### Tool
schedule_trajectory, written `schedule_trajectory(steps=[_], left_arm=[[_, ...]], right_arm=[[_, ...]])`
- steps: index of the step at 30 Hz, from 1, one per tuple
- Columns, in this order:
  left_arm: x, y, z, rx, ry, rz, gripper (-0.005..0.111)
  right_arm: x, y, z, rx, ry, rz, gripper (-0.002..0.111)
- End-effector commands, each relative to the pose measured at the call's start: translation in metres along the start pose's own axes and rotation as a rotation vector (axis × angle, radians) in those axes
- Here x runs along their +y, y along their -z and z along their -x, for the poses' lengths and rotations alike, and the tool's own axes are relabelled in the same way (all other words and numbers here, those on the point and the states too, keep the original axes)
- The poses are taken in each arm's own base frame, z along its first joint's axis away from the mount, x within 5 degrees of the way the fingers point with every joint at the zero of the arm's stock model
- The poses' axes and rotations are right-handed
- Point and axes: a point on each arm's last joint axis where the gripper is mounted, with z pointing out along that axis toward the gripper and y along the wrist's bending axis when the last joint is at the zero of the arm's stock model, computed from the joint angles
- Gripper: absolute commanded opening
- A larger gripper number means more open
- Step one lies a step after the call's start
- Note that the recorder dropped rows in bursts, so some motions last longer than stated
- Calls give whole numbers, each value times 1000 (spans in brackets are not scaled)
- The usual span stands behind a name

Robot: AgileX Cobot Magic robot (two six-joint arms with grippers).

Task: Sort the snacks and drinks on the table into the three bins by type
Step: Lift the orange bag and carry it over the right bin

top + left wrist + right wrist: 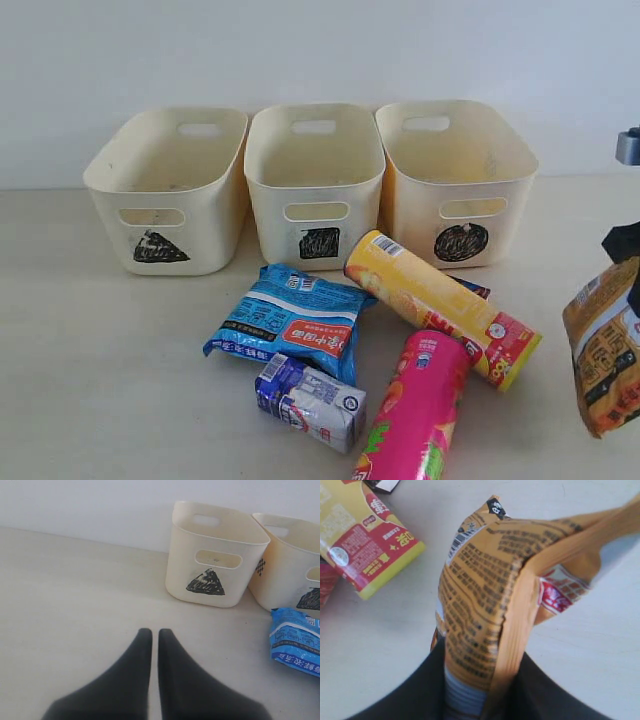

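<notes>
Orange packet [480,610] hangs lengthwise, pinched in the right gripper [480,680] (left gripper [155,632] closed on nothing), with the circle bin [410,230] nearest, back and to its left.

The exterior camera faces the bins [275,225] frontally from above. Each wrist camera looks past its jaws: left shares the triangle bin [180,570] ahead; right, close-up, the packet [480,605] between them.
</notes>
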Motion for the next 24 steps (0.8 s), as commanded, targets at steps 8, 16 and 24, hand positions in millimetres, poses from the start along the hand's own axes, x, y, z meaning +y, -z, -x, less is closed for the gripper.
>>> schedule_trajectory(steps=[8,16,24], left_arm=[[0,0,0,-13,10,0,4],[0,0,0,-13,10,0,4],[0,0,0,-13,10,0,4]], right_arm=[[4,72,37,-195,-6,-40,0],[13,131,71,-486,-20,-3,0],[13,114,119,-700,-60,70,0]])
